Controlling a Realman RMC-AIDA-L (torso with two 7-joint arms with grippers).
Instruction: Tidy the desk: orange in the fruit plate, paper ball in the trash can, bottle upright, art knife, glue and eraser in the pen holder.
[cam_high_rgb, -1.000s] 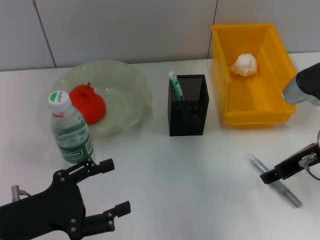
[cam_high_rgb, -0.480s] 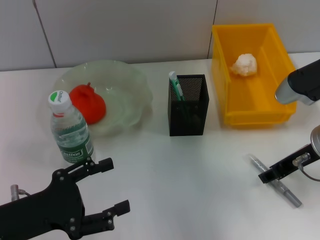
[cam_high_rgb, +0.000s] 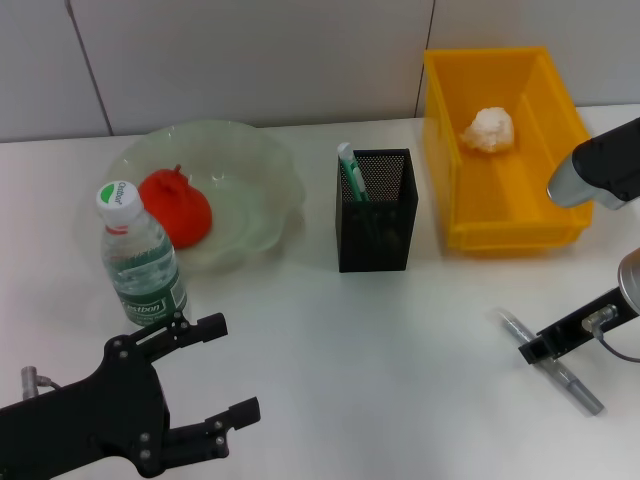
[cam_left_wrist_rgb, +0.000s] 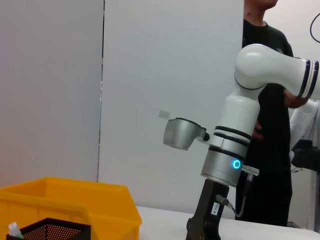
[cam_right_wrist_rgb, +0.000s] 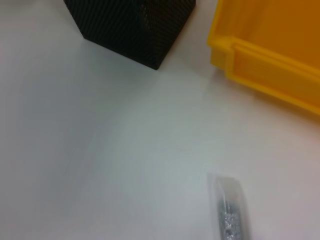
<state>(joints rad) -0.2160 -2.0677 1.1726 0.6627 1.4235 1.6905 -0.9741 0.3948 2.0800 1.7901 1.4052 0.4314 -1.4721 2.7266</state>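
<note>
The right gripper (cam_high_rgb: 535, 352) hangs just over the grey metal art knife (cam_high_rgb: 553, 362) lying on the white desk (cam_high_rgb: 400, 340), below the yellow plastic trash can (cam_high_rgb: 505, 215); whether its jaws grip cannot be told. The left gripper (cam_high_rgb: 222, 370) hangs well above the desk, jaws released, near the upright clear bottle (cam_high_rgb: 140, 260).

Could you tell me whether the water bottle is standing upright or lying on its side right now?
Upright. The bottle stands on its base on the table, white cap on top, just in front of the fruit plate.
</note>
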